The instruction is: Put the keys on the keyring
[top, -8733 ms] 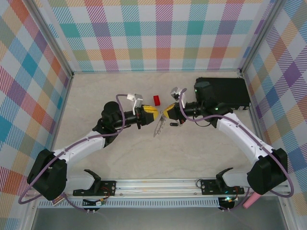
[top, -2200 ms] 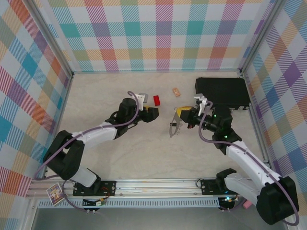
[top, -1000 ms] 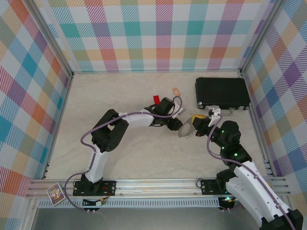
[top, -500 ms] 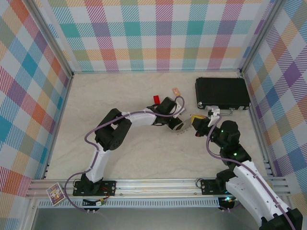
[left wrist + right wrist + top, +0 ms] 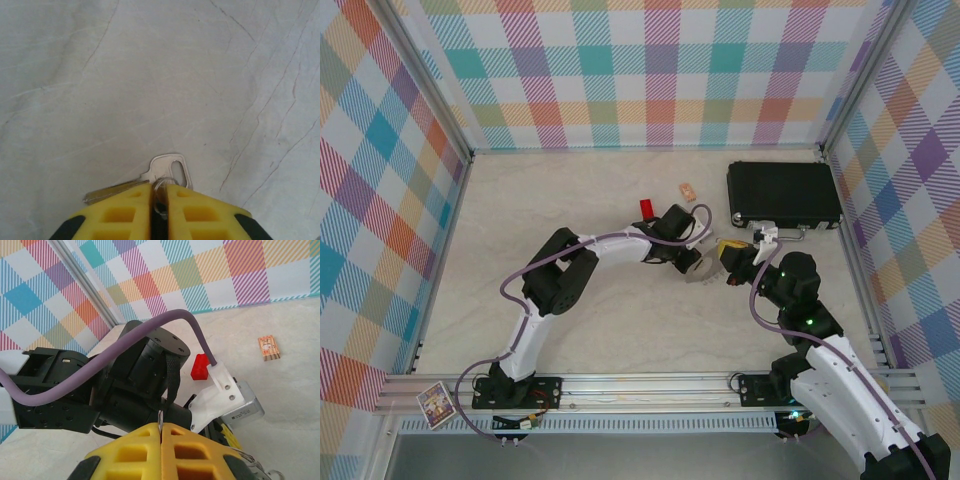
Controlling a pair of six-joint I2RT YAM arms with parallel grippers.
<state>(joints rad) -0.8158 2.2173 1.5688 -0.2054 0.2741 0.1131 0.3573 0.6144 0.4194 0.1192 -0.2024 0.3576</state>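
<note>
Left gripper (image 5: 159,194): the yellow fingers stand almost together at the bottom edge of the left wrist view and pinch a small wire loop (image 5: 162,183) in the narrow gap. The key (image 5: 169,169) lies flat on the table (image 5: 150,75) just beyond the fingertips. It is plain silver metal with a rounded head pierced by an oblong slot. The long axis runs nearly across the frame: head right of centre, blade towards the lower left, partly covered by the left-hand finger. The loop lies against the head; whether it passes through the slot cannot be told. Right gripper (image 5: 161,430): the fingers are closed on the keyring (image 5: 160,416), seen in the right wrist view as a thin grey edge rising from the gap. In the top view the ring lies as a grey patch between the two grippers, right of centre. Directly behind that edge stands the left arm's black wrist (image 5: 145,375) with its purple cable (image 5: 165,322), blocking the ground beyond. A red block (image 5: 200,367) lies past the wrist, a tan block (image 5: 268,347) farther right, and a black case (image 5: 782,192) at upper right of the top view.
</note>
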